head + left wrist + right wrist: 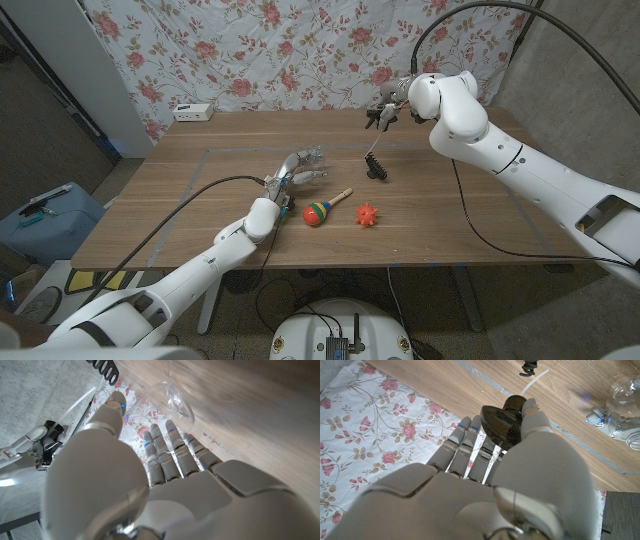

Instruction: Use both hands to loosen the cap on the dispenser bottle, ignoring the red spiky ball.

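Note:
My left hand [292, 180] holds the clear dispenser bottle [304, 160] low over the middle of the table; in the left wrist view the bottle [170, 402] lies between the thumb and the fingertips [162, 440]. The black cap [502, 422] is off the bottle, pinched in my right hand [388, 108], which is raised over the table's far side. A thin tube hangs from the cap, ending near a black claw clip on the tabletop. The red spiky ball [367, 215] lies on the table, apart from both hands.
A multicoloured maraca toy [322, 211] lies just left of the spiky ball, close to my left hand. A white power strip [193, 112] sits at the far left edge. A floral cloth hangs behind the table. Cables trail over the table's front edge.

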You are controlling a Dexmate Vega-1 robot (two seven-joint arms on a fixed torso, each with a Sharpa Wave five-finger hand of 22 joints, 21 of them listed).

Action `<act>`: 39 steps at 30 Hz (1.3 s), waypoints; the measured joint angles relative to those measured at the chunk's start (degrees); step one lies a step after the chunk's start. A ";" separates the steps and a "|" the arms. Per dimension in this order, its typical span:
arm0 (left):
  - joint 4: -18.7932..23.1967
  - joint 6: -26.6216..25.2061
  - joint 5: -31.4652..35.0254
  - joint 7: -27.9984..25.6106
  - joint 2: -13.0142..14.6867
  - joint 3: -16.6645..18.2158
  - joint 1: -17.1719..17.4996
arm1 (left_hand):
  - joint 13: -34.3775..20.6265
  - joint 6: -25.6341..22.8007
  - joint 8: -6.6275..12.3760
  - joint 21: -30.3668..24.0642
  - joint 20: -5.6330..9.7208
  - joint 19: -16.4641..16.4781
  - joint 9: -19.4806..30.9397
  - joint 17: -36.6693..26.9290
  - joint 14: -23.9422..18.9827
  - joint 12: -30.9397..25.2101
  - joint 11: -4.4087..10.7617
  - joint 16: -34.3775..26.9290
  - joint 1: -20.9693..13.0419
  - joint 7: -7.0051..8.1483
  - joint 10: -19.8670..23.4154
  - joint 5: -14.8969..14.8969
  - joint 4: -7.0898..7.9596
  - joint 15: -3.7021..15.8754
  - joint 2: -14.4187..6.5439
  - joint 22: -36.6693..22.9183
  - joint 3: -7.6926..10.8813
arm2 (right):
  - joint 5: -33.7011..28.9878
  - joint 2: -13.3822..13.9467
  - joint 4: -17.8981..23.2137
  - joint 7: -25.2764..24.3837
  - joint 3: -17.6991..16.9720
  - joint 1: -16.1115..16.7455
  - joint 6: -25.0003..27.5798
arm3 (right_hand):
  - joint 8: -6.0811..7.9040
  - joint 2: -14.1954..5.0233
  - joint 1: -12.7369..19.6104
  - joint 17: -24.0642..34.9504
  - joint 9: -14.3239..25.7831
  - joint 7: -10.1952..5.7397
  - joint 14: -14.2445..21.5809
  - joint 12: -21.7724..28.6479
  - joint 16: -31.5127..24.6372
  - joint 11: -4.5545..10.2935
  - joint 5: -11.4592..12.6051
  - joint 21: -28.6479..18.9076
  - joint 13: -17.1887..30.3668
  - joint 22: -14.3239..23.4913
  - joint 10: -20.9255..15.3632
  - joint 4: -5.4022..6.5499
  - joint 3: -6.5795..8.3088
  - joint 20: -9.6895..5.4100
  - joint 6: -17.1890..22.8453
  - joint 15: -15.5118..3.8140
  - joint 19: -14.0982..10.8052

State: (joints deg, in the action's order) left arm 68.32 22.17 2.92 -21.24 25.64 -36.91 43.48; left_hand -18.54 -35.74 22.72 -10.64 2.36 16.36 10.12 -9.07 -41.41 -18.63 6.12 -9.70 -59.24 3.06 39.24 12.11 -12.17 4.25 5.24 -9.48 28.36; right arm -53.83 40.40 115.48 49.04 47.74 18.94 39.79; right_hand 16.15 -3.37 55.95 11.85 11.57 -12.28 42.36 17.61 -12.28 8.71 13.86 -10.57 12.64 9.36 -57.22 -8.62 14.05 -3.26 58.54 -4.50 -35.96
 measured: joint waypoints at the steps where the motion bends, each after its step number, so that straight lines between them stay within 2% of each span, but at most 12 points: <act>1: -0.69 0.19 -0.16 -0.02 -0.34 0.00 -0.02 | 0.15 0.17 -0.23 0.00 0.00 0.00 0.00 0.00 0.22 0.22 0.13 0.00 0.00 0.02 -0.13 -0.13 0.00 -0.21 0.00 0.00 0.01 | -0.13 -0.04 -0.07 -0.16 -0.01 0.03 0.10 | 0.00 0.00 0.00 0.00 0.01 0.00 0.00 0.00 0.00 0.00 0.00 0.00 0.00 0.00 0.00 0.00 0.00 0.00 0.00 0.00 0.00; 4: -1.58 0.74 -0.51 -0.08 -0.76 0.01 -0.25 | 0.77 1.08 -1.10 0.00 0.00 0.00 0.00 0.00 1.21 0.82 -0.19 0.00 0.04 -0.07 -0.63 -0.16 0.01 -0.39 -0.04 0.00 0.02 | -0.21 -0.11 -0.22 -0.22 -0.02 0.05 0.16 | -0.01 0.00 -0.01 0.00 0.03 0.00 0.00 -0.04 0.00 0.00 -0.01 0.00 0.00 0.00 0.00 -0.01 -0.01 0.00 -0.01 0.00 0.00; 5: -1.84 0.89 -0.65 -0.09 -0.91 0.01 -0.32 | 0.94 1.30 -1.34 0.00 0.00 0.00 0.00 0.00 1.30 0.94 -0.18 0.00 1.16 -0.11 -0.63 -0.16 0.02 -0.47 -1.09 0.00 0.02 | -0.22 -0.14 -0.27 -0.23 -0.02 0.05 0.16 | -0.02 -0.01 -0.01 0.00 0.04 0.00 0.00 -0.04 0.00 0.00 -0.05 0.00 0.00 0.00 0.00 -0.04 -0.04 0.00 -0.01 0.00 0.00; 11: -3.46 2.08 -1.46 -0.11 -1.70 -0.04 -0.83 | 2.12 2.62 -3.04 0.00 0.10 -0.74 0.00 0.00 2.71 2.44 -0.51 0.00 1.76 0.05 -2.01 -0.54 0.46 -0.53 -0.98 0.00 -0.41 | -0.40 -0.41 -0.75 -0.38 -0.01 0.05 0.16 | -0.24 -0.01 -0.01 0.00 0.04 0.00 0.00 -0.09 0.19 0.00 -0.12 0.00 0.00 0.00 0.00 -0.07 -0.07 0.00 -0.01 0.00 0.00; 12: -3.97 2.30 -1.63 -0.10 -1.93 -0.09 -0.96 | 2.39 3.07 -3.43 0.00 -0.12 -0.96 0.00 -0.01 3.29 2.79 -0.48 -0.01 2.69 0.03 -2.38 -0.67 0.76 -0.58 -1.90 0.00 -0.57 | -0.42 -0.45 -0.86 -0.41 0.00 0.02 0.16 | -0.22 -0.01 -0.01 0.00 0.04 0.00 0.00 -0.10 0.19 0.00 -0.12 0.00 0.01 0.00 0.00 -0.08 -0.08 0.00 -0.02 0.00 0.00; 15: -4.91 3.04 -2.06 0.02 -2.38 -0.16 -1.29 | 3.39 4.31 -4.90 0.12 -0.17 -1.69 0.00 -0.15 5.16 3.97 -0.39 -0.01 3.71 0.21 -3.76 -0.97 1.38 -0.76 -2.34 0.01 -1.18 | -0.46 -0.56 -1.12 -0.52 0.06 -0.06 0.16 | -0.05 -0.01 -0.01 0.04 0.03 0.00 0.00 -0.15 0.19 0.00 -0.13 0.00 0.02 0.00 0.00 -0.08 -0.08 0.00 -0.02 0.00 0.00; 17: -5.51 3.51 -2.36 0.16 -2.66 -0.21 -1.47 | 3.99 5.10 -5.84 0.28 -0.04 -2.33 0.00 -0.16 5.92 4.62 -0.39 -0.01 4.52 0.19 -4.51 -1.11 2.20 -1.00 -2.87 0.01 -0.72 | -0.46 -0.61 -1.22 -0.61 0.10 -0.09 0.14 | 0.00 -0.01 -0.01 0.28 0.03 0.00 0.00 -0.15 0.19 0.00 -0.14 0.00 0.02 0.00 0.00 -0.08 -0.08 0.00 -0.02 0.00 0.00; 23: -6.82 4.27 -3.23 0.79 -3.26 -0.30 -1.85 | 5.18 6.34 -7.72 0.51 -1.19 -4.34 0.01 -0.15 7.74 5.92 -0.56 -0.01 4.86 -0.03 -5.81 -1.37 3.14 -0.98 -2.71 0.01 -1.35 | -0.47 -0.74 -1.60 -0.86 0.14 -0.21 0.05 | 0.01 -0.01 -0.01 0.30 0.03 0.01 0.00 -0.20 0.19 0.00 -0.16 0.00 0.25 0.00 0.00 -0.11 -0.11 0.00 -0.03 0.00 0.00; 24: -7.00 4.30 -3.41 0.94 -3.35 -0.31 -1.91 | 5.41 6.56 -8.04 0.51 -1.36 -4.86 0.01 -0.15 8.05 6.13 -0.60 -0.01 6.31 -0.17 -6.14 -1.55 3.30 -1.09 -3.85 0.01 -1.51 | -0.47 -0.75 -1.63 -0.92 0.14 -0.21 0.03 | 0.01 -0.01 -0.01 0.30 0.03 0.01 0.00 -0.24 0.19 0.00 -0.16 0.00 0.33 0.00 0.00 -0.07 -0.07 0.00 -0.03 0.00 0.00; 34: -7.18 4.22 -4.72 2.45 -3.50 -0.37 -1.99 | 6.30 7.34 -9.27 0.91 -2.35 -7.90 0.01 -0.15 9.38 6.77 -0.47 -0.01 7.27 0.21 -6.90 -1.55 4.13 -1.19 -3.32 0.01 -2.23 | -0.06 -0.72 -1.77 -1.44 0.13 -0.20 0.01 | -0.01 -0.08 -0.08 0.29 -0.01 0.01 0.00 -0.38 0.19 0.00 -0.19 0.00 0.34 0.00 0.00 0.01 0.01 0.00 -0.04 0.00 0.00; 35: -6.96 4.05 -4.80 2.55 -3.46 -0.37 -1.92 | 6.45 7.37 -9.29 0.91 -2.20 -8.05 0.01 -0.08 9.38 6.77 -0.47 -0.01 8.28 0.18 -6.90 -1.55 4.21 -1.19 -4.08 0.01 -2.31 | 0.03 -0.69 -1.77 -1.57 0.11 -0.17 0.02 | -0.01 -0.09 -0.09 0.29 -0.01 0.01 0.00 -0.43 0.19 0.00 -0.22 0.00 0.34 0.00 0.00 0.01 0.01 0.00 -0.04 0.00 0.00; 39: -6.35 3.31 -5.07 2.86 -3.27 -0.38 -1.61 | 6.56 7.47 -9.70 0.91 -2.58 -8.74 0.01 0.01 9.38 6.77 -0.47 -0.01 8.38 0.10 -6.90 -1.55 4.55 -1.19 -3.99 0.02 -2.65 | 0.23 -0.55 -1.77 -1.77 -0.02 0.02 0.07 | -0.03 -0.09 -0.09 0.29 0.01 0.01 0.00 -0.55 0.19 0.00 -0.33 0.00 0.34 0.00 0.00 0.01 0.01 0.00 -0.04 0.00 0.00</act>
State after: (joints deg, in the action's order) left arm 61.97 25.48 -2.15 -18.38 22.37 -37.29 41.87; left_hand -11.97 -28.27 13.03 -9.74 -0.22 7.62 10.13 -9.06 -32.04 -11.86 5.65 -9.71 -50.87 3.16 32.34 10.55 -7.62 3.06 1.26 -9.47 25.71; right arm -53.60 39.85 113.72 47.27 47.71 18.96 39.86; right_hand 16.12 -3.46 55.87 12.14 11.58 -12.28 42.36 17.06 -12.09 8.71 13.53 -10.57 12.98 9.36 -57.22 -8.62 14.07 -3.26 58.50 -4.49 -35.96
